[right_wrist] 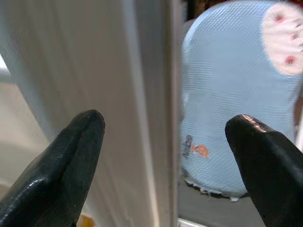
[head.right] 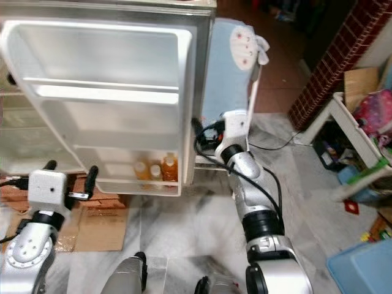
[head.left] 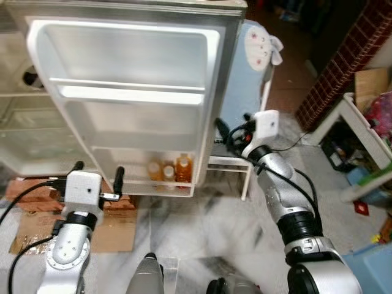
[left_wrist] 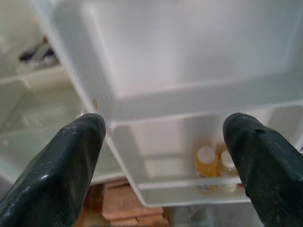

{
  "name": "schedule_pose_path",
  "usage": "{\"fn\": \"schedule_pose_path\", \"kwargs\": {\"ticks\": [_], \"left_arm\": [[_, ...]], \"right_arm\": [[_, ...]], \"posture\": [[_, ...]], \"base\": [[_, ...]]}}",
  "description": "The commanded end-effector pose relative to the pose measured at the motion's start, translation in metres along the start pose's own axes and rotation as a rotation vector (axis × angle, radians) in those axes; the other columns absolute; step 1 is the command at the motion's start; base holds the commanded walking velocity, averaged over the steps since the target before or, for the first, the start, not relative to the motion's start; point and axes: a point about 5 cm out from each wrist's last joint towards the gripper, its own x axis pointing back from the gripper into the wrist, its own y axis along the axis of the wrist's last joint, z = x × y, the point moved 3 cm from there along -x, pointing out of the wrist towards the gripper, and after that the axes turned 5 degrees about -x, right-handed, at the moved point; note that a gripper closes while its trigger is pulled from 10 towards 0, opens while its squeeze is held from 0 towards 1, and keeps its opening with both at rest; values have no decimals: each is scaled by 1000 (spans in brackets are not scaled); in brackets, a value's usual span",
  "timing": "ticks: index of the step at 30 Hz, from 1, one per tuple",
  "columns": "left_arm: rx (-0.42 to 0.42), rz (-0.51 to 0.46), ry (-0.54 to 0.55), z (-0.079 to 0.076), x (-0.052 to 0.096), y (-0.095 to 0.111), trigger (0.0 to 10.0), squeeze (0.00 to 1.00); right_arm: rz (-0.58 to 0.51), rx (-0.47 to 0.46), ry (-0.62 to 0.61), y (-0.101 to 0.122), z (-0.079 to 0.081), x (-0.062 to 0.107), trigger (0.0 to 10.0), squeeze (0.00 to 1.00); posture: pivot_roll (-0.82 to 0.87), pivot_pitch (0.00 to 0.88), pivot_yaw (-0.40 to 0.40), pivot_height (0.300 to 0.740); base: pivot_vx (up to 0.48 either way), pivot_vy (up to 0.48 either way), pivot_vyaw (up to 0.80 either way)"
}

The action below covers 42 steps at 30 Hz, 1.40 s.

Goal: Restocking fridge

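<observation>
- The right gripper (right_wrist: 165, 156) is seen with its two black fingers spread wide, one on each side of the free edge of the fridge door (head.left: 128, 98); nothing is clamped between them. In the left eye view it sits at centre right of the frame, just beside that edge.
- The left gripper (head.left: 98, 174) is found at the lower left of the left eye view, with its fingers apart and empty, pointed at the lowest door shelf (head.left: 153, 184).
- On that shelf, at lower centre of the frame, three bottles (head.left: 168, 170) of orange drink stand upright side by side, at the end nearer the door's free edge.
- The upper door shelves are seen bare, and the inside of the fridge (head.left: 24, 135) is visible at the left edge of the frame.
- A chair with a pale blue cover stands behind the door at upper centre right; flattened cardboard (head.left: 116, 229) lies on the floor at lower left.
- The step in hand is judged to be handling of the door, since no item is carried in either gripper.
- The next move is judged to call for the right fingers to be closed on the door edge, or pressed against it, so that the door can be swung without the bottles being toppled.
</observation>
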Motion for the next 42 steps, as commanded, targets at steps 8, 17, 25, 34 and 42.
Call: {"fn": "schedule_pose_path", "kwargs": {"ticks": [8,17,25,34,42], "left_arm": [[29,13,8,-3,-1,-7,10000,0],[57,6,2,-11,-13,-9,10000,0],[62,1,7,-11,-14,-11,10000,0],[72,-4,7,-13,-14,-12,10000,0],[96,39,85,-4,-15,-18,10000,0]], "right_arm": [[10,64,-72,-6,-8,8,10000,0],[-15,69,-159,-2,-20,4,10000,0],[-42,86,-138,4,-15,1,10000,0],[-50,79,-141,7,-14,-7,10000,0],[-79,70,-135,27,-9,-27,10000,0]], "posture": [[107,108,-107,740],[101,104,-106,740],[104,99,-113,740],[103,97,-115,740],[118,93,-120,740]], "base": [[0,-33,693],[0,-367,622],[0,-352,51],[0,-262,0],[0,0,0]]}}
